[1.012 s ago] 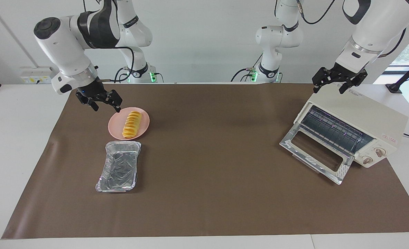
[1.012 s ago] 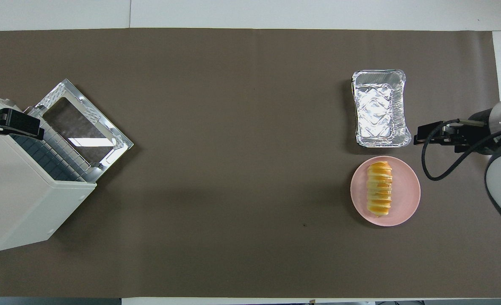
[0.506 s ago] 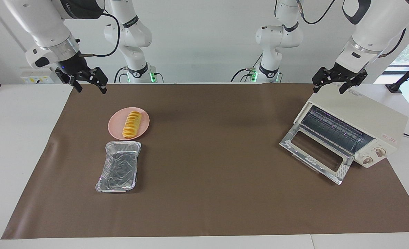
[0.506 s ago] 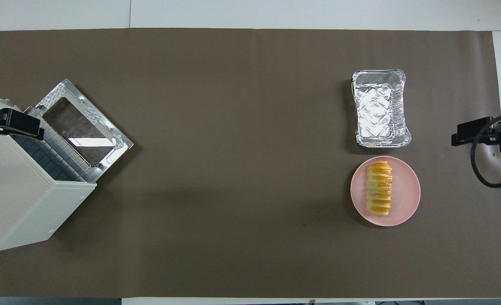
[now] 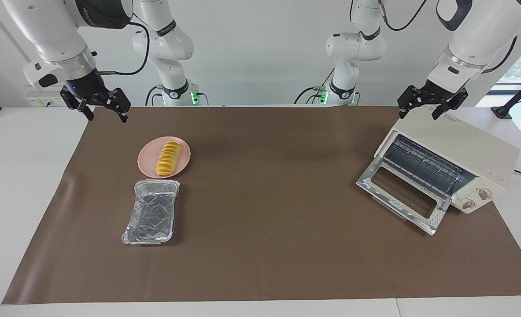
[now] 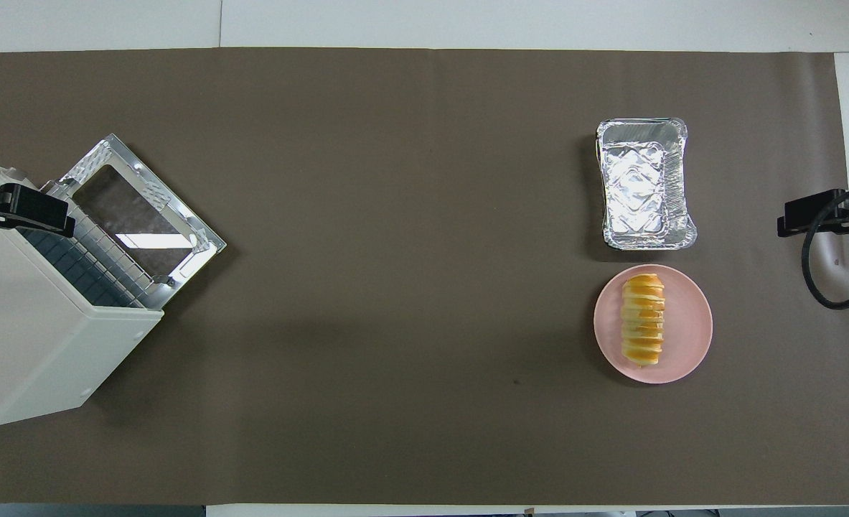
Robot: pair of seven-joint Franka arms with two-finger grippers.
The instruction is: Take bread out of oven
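My right gripper [image 5: 103, 110] hangs with its fingers [image 5: 122, 115] spread and empty above the mat [image 5: 260, 264] edge at the right arm's end of the bench [image 5: 22, 176]; a second ago it stood high near the plate [image 5: 148, 164], and it has since lifted up and away. My left gripper [image 5: 424, 110] waits over the top of the oven [image 5: 463, 145], fingers likewise spread, holding nothing, unmoved over the same second. The bread [image 5: 168, 158] lies on the plate, well apart from the oven, toward the right arm's end. The foil tray [image 5: 151, 213] sits empty just beside the plate, farther from the robots. The oven door [image 5: 403, 199] hangs open and the rack [image 5: 423, 166] shows nothing on it. I read the retreat as the release being finished: the bread is out and set down, and the task looks complete, save perhaps closing the door.
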